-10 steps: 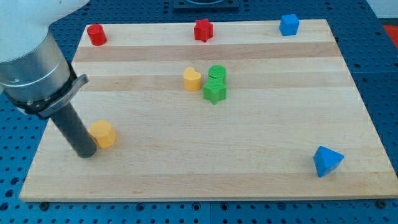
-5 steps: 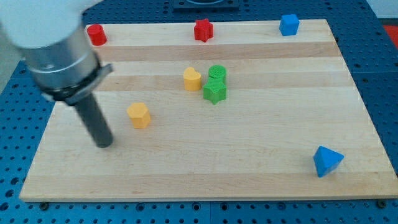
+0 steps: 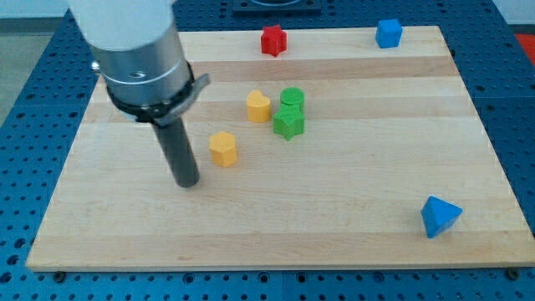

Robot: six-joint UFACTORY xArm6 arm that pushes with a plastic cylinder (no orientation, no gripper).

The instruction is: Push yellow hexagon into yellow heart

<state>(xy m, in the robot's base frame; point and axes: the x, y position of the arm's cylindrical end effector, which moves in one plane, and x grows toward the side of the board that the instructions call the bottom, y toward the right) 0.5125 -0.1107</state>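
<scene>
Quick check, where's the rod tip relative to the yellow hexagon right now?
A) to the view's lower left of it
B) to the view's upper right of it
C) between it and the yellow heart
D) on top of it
A: my tip sits to the view's lower left of the yellow hexagon, a small gap apart, with the yellow heart beyond it to the upper right.

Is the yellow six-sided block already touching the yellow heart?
No, the yellow hexagon sits apart from the yellow heart, with bare wood showing between them.

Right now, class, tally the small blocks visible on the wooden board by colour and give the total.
Yellow: 2, the yellow hexagon block and the yellow heart block
Green: 2
Blue: 2
Red: 1
Total: 7
</scene>
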